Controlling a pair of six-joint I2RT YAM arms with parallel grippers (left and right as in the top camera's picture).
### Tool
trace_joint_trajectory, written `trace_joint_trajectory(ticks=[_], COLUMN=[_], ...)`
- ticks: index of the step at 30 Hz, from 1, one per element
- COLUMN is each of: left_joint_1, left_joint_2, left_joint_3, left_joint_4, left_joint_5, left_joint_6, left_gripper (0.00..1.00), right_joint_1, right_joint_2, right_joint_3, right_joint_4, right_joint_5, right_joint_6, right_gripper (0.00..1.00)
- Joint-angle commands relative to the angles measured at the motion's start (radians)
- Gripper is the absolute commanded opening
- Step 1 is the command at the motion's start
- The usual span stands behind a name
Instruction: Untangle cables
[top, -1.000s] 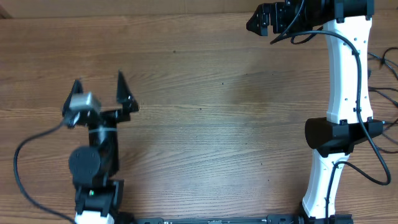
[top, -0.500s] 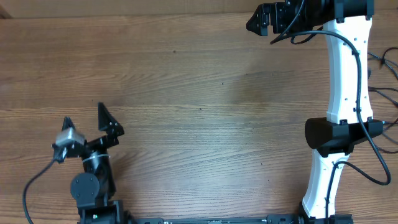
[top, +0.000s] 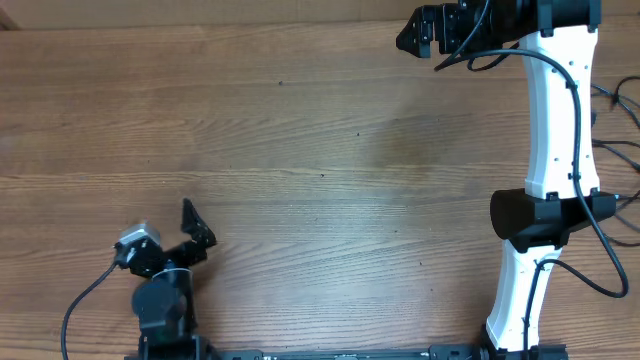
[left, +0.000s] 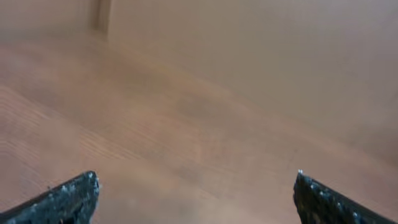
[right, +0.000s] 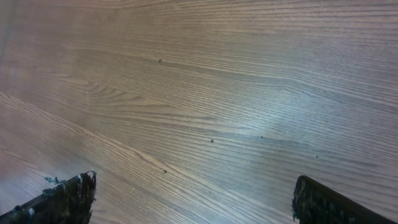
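Note:
Thin black cables (top: 618, 150) lie in loose lines at the table's right edge, partly cut off by the frame and behind the right arm. None appear in either wrist view. My left gripper (top: 162, 228) sits low near the front left edge, far from them. In the left wrist view its jaws (left: 196, 182) stand wide apart over bare, blurred wood. My right gripper (top: 408, 35) is at the far edge of the table, right of centre. It is open, and its wrist view (right: 194, 182) shows only wood grain between the fingertips.
The white right arm (top: 555, 130) stretches from the front right base to the far edge, with thicker black wires running along it. The left arm's base (top: 160, 305) is folded at the front left. The wooden tabletop (top: 320, 150) fills the overhead view.
My left arm has drawn back toward the front edge, taking its open gripper from mid-left down to the near left. The right arm has not moved.

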Motion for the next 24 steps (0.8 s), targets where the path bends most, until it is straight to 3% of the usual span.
trace_joint_trajectory(ticks=[1,6,10,24], left_joint_1=[0.008,0.008,0.007,-0.003], left_joint_2=[-0.057,-0.104,-0.158,-0.208], left_joint_3=[-0.003,-0.003,-0.003,-0.003], left_joint_4=[-0.115,-0.138,-0.140,-0.138], left_joint_5=[0.033,0.111,0.124,0.124], left_joint_6=[0.093,0.297,0.374,0.362], left_gripper=[1.00,1.00,1.00,1.00], right_joint_1=[-0.002,-0.002,-0.002,-0.002], right_joint_2=[-0.023,-0.023,-0.023,-0.023], right_joint_3=[-0.002,-0.002,-0.002,-0.002], right_joint_4=[-0.001,-0.001,-0.001,-0.001], right_joint_5=[-0.006,-0.006,-0.006,-0.006], right_joint_6=[0.002,0.002,0.002,0.002], right_gripper=[1.00,1.00,1.00,1.00])
